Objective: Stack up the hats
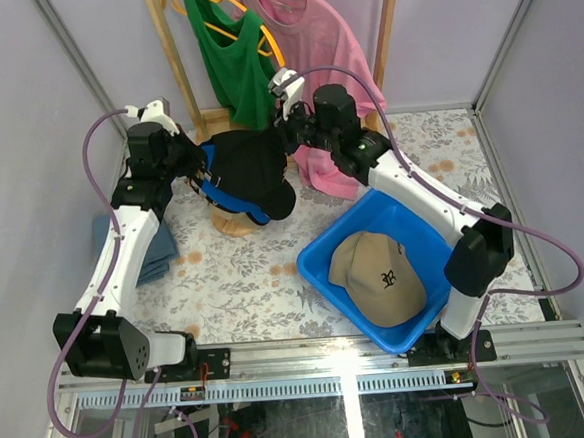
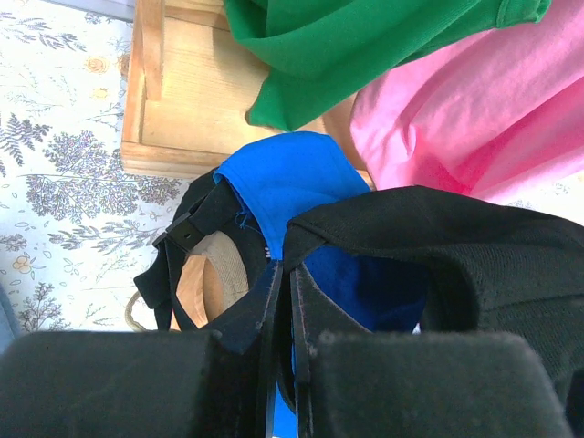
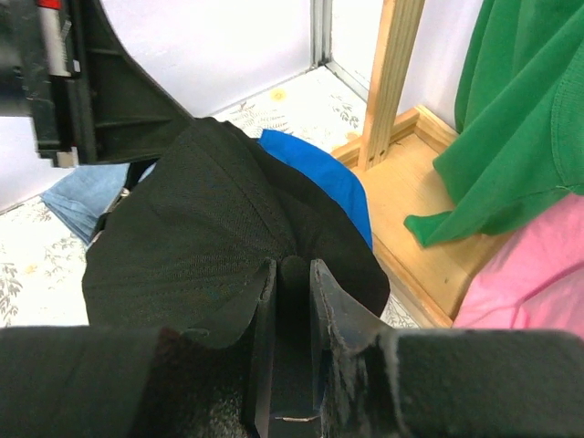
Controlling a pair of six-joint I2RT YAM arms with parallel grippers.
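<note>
Pinching edges of the black cap (image 1: 253, 167), left gripper (image 2: 285, 306) and right gripper (image 3: 292, 274) are both closed on it; it drapes over the blue cap (image 2: 283, 182), far centre; tan cap (image 1: 376, 273) lies near right.

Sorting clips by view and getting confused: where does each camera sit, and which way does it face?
Top external: above and behind both arms, looking down on the table; left gripper and right gripper show, pinching the black cap.
Left wrist: on the left arm, facing the wooden rack base; own fingers show.
Right wrist: on the right arm, facing the back corner; own fingers show.
Wrist views share the black cap, blue cap, green shirt.
</note>
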